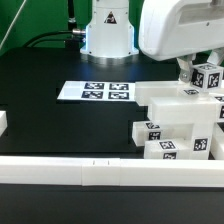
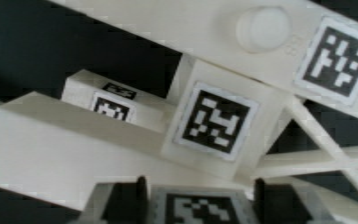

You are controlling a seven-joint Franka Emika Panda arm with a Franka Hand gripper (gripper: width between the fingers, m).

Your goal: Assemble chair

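Alignment between the two-finger gripper [image 1: 193,80] and the chunky white plastic chair pieces [image 1: 172,122], each carrying square black-and-white tags, is what the coming move turns on. The pieces sit bunched on the black worktop [image 1: 40,110] toward its edge on the exterior view's right, close behind the long low white border rail [image 1: 100,170] that runs along the front edge. The gripper hangs over the back of that bunch, so the work lies straight below the jaws rather than off to one side. A small white tagged block [image 1: 207,76] shows at the top of the bunch, held in the gripper. In the wrist view the dark fingers [image 2: 140,200] stand apart on either side of a white tagged face [image 2: 202,208], with a tilted tagged panel [image 2: 220,118] close beyond it. The fingers pinch that block rather than merely straddle it. The bunch's longer run seems to go across the worktop, stepping upward toward the edge on the exterior view's right, so a descent would probably meet the highest part first. The thin flat white marker board [image 1: 95,91] lies close up to the bunch, toward the middle of the worktop in front of the white robot base [image 1: 108,30]. The arm's white housing hides the upper gripper, and the bunch is cut off at the exterior view's right. Which pieces are already joined cannot be made out, and the wrist view is too blurred and close to show whole parts.
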